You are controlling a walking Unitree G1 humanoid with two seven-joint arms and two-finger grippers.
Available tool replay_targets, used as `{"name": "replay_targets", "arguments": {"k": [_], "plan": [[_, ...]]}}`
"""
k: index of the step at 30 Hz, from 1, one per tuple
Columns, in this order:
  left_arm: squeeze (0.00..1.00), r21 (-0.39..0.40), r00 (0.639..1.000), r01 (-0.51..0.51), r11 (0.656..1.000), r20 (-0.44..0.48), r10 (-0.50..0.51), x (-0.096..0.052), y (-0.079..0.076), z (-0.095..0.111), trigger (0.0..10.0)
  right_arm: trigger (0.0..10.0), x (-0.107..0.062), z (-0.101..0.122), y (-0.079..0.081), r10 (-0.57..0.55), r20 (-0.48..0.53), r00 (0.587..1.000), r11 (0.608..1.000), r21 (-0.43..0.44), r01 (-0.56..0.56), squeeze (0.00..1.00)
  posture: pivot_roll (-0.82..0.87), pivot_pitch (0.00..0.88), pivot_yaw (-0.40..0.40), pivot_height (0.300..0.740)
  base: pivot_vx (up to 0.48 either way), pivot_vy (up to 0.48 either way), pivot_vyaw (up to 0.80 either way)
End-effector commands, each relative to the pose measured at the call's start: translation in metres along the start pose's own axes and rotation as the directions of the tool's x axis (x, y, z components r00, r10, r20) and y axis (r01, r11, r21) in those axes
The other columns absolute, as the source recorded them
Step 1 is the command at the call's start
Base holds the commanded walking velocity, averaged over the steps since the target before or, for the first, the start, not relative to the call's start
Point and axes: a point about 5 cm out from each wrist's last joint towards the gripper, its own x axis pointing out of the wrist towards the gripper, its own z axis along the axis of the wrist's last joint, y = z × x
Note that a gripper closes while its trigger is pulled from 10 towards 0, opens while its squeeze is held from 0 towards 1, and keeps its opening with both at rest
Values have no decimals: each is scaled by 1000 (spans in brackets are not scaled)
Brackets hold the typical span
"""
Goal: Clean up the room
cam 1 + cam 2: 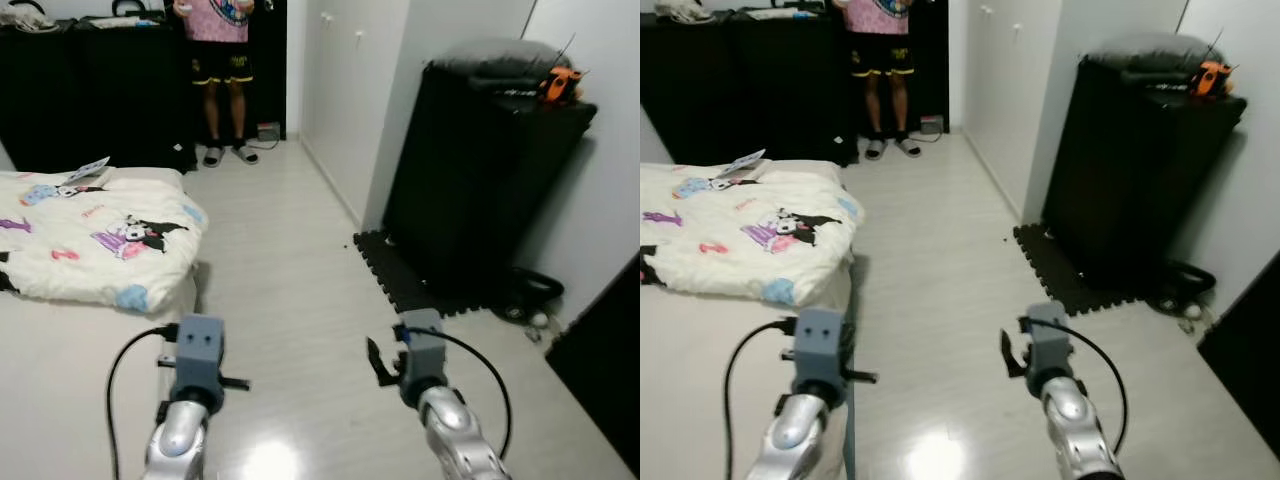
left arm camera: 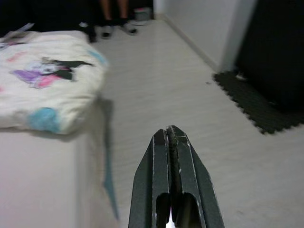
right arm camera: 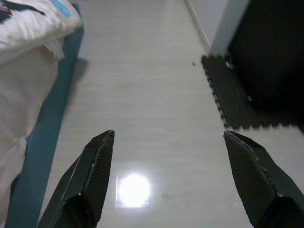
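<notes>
A white quilt (image 1: 95, 235) printed with cartoon figures lies crumpled on the bed (image 1: 60, 370) at my left. My left gripper (image 2: 172, 135) is shut with nothing in it and is held beside the bed's edge, above the pale floor (image 1: 290, 260). My right gripper (image 3: 168, 140) stands wide open over the floor, with nothing between its fingers. Both silver arms, left (image 1: 185, 400) and right (image 1: 435, 395), reach forward at the bottom of the eye views.
A person (image 1: 222, 60) in a pink shirt stands at the far end by dark furniture (image 1: 90, 85). A black cabinet (image 1: 480, 170) with an orange item (image 1: 560, 83) on top stands right, on a black foam mat (image 1: 410, 270). A paper (image 1: 88, 170) lies on the bed.
</notes>
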Motion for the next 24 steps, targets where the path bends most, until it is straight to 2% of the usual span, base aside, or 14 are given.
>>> {"name": "replay_targets", "arguments": {"k": [1,24], "plan": [[0,6,1000,-24,1000,-9,24,-3,8,-3,10000,10000,0,-3,9,26,-5,1000,1000,8,-26,0,-48,84,-40,740,349,0,0],[0,12,999,-33,999,-11,33,-5,12,-3,10000,10000,0,-4,12,41,-10,999,999,12,-41,0,-45,92,-47,740,332,0,0]]}}
